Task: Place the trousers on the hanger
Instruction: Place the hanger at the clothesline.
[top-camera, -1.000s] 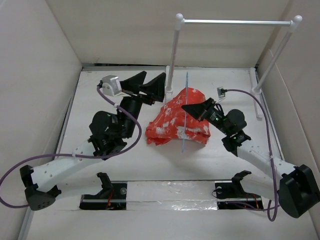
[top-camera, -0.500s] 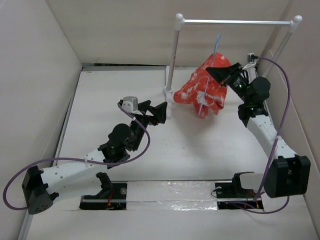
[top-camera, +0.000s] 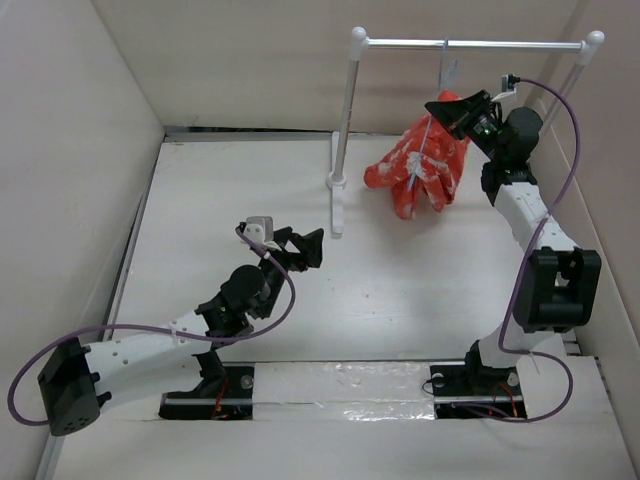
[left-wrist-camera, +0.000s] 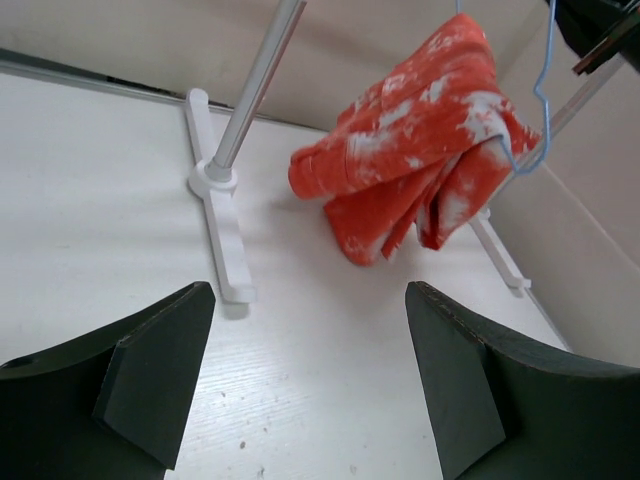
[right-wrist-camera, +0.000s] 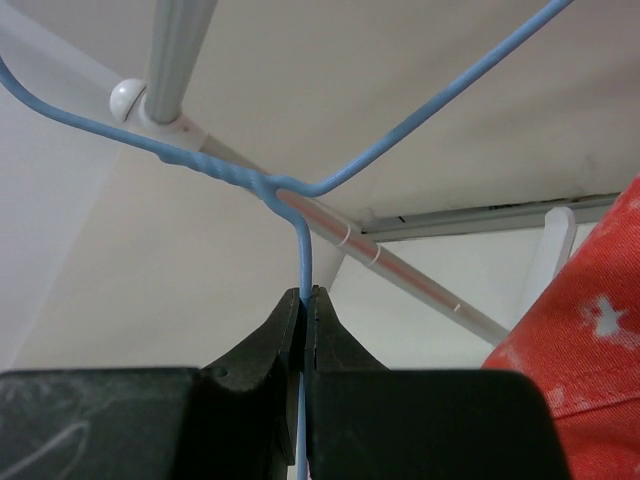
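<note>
Trousers hang draped over the hanger, its wire pinched in the closed right end effector at the rail, left end effector wide open and empty; next move, by judgement, calls for seating the hook on the rail before release.

One pair of trousers, one hanger, one rail stand, two pincers, left pincer, right pincer

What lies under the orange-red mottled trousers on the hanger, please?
Only bare white table shows under the orange-red mottled trousers. Fabric hides the lower bar of the thin blue wire hanger.
</note>
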